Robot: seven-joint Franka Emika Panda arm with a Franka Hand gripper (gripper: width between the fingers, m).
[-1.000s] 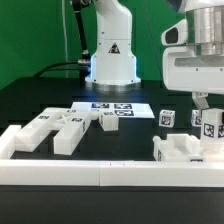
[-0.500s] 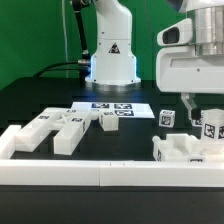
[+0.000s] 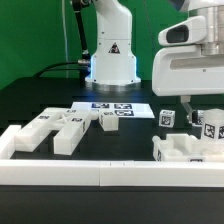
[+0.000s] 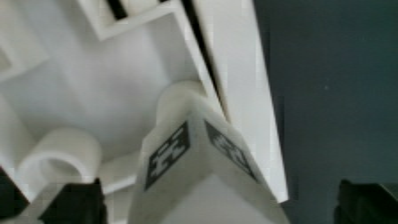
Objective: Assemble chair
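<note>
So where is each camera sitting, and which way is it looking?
Exterior view: sits low, just outside the white border rail, facing across the black table to the robot's base; the arm's white end and its tool hang on the exterior view's right.
Wrist view: rides on the wrist, looking down past the tool's two dark fingertips at a tagged chair part.
Shared: both show the open tool and the black table, probably that same tagged part too.

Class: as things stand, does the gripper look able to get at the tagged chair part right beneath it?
Probably yes. The gripper stands open, with a finger on either side of the tagged chair part, and in the wrist view nothing shows between the fingers and the part.
</note>
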